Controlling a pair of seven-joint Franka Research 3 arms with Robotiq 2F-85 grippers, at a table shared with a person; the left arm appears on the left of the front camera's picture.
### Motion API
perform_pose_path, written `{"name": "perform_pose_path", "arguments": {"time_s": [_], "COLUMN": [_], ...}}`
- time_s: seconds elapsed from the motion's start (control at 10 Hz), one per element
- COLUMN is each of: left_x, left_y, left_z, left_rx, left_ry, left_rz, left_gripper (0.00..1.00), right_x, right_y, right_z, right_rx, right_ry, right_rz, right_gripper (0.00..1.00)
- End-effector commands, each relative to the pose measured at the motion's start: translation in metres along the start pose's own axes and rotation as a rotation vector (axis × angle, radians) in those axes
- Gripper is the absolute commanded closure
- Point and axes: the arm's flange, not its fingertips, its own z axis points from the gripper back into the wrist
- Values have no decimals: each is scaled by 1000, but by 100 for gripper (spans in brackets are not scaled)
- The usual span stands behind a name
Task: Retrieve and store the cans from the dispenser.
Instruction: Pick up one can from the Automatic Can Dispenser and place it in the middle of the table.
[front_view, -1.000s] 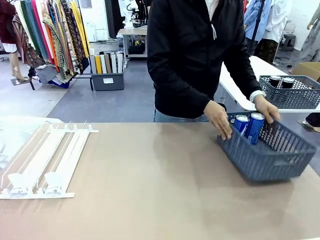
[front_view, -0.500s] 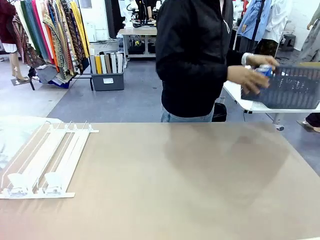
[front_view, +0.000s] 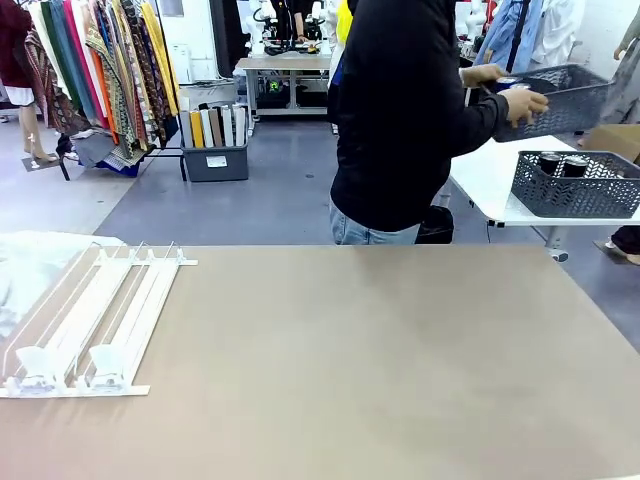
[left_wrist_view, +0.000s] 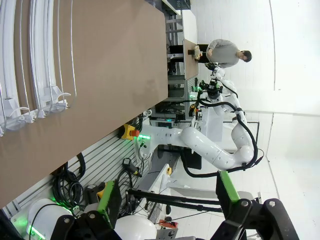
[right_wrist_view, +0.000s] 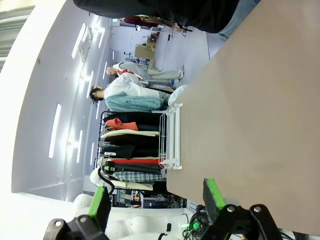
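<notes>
Watching the person (front_view: 405, 110) turn away with the grey basket (front_view: 560, 95) lifted off the bench (front_view: 370, 370); a second ago it sat at the far right edge with blue cans inside. I judge storing done. The dispenser (front_view: 95, 320) lies empty at the table's left side. Left gripper (left_wrist_view: 165, 197) wide, holding nothing; right gripper (right_wrist_view: 155, 200) likewise. Another basket with dark cans (front_view: 562, 164) sits on a white table behind; clothes rails beyond.

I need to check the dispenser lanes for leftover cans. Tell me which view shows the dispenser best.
The front view: the dispenser lies whole at the table's left, every lane and clear stop visible, with no can in them. The left wrist view shows only its stop end, sideways. The right wrist view shows it small and far off at the table's edge.
</notes>
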Motion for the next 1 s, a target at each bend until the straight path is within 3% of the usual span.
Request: {"name": "perform_pose_path", "arguments": {"time_s": [0.0,0.9], "left_x": [-2,-2], "left_y": [-4,-4], "left_z": [0,0], "left_rx": [-16,-16], "left_ry": [1,1], "left_rz": [11,11], "left_gripper": [0,0], "right_x": [1,1], "right_y": [1,1], "right_z": [0,0], "right_rx": [14,14], "right_ry": [-2,-2], "right_rz": [26,26], "right_gripper": [0,0]}}
